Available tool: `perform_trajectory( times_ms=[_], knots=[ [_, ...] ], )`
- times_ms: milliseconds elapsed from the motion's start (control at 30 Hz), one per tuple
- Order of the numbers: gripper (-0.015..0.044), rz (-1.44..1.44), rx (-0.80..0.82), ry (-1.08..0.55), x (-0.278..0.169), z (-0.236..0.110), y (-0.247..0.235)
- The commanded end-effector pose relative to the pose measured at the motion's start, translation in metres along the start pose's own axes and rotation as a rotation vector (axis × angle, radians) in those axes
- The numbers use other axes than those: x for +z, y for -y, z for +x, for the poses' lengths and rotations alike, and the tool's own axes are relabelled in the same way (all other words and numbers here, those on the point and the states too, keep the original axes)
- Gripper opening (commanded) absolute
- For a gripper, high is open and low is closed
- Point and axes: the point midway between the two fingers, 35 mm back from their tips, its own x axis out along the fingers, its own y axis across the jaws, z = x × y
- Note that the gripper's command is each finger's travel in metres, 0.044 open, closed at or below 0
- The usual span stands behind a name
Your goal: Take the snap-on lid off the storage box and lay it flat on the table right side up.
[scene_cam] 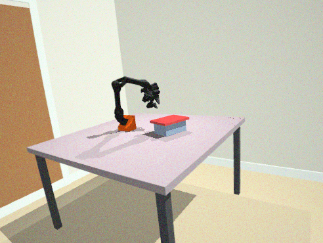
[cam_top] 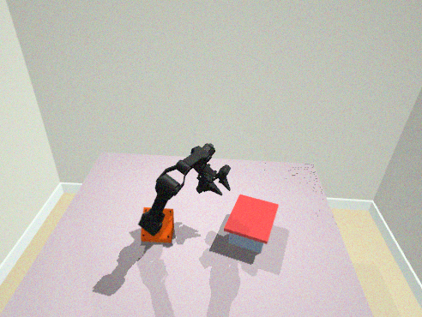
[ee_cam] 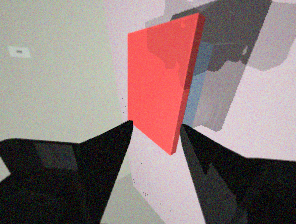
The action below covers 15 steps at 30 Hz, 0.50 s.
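Note:
The red lid (cam_top: 253, 218) (scene_cam: 170, 119) (ee_cam: 160, 75) lies flat on top of the blue-grey storage box (cam_top: 246, 242) (scene_cam: 176, 129) (ee_cam: 197, 95) and overhangs its sides. The box stands upright on the table (cam_top: 124, 180) (scene_cam: 157, 164). My gripper (cam_top: 226, 192) (scene_cam: 158, 105) (ee_cam: 156, 126) is open and empty, its fingers partly spread. It hangs in the air above the table, clear of the lid, up and to the left of it in the top and exterior views. In the wrist view the lid shows beyond the fingertips. The lid's underside is hidden.
The arm's orange base (cam_top: 169, 229) (scene_cam: 132, 125) stands on the table left of the box. The back wall (cam_top: 214, 77) (scene_cam: 223, 66) rises behind the table. Shadows of the arm and box fall across the table top.

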Motion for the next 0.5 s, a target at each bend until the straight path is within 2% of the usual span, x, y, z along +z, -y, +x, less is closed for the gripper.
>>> perform_trajectory(
  times_ms=[0,200,367,467],
  knots=[
    [0.0235,0.022,0.028,0.013,0.000,0.000,-0.001],
    [0.0235,0.022,0.028,0.013,0.000,0.001,0.000],
    [0.0235,0.021,0.028,0.013,-0.001,0.033,0.036],
    [0.0235,0.021,0.029,0.014,0.000,0.038,0.042]
  ],
)
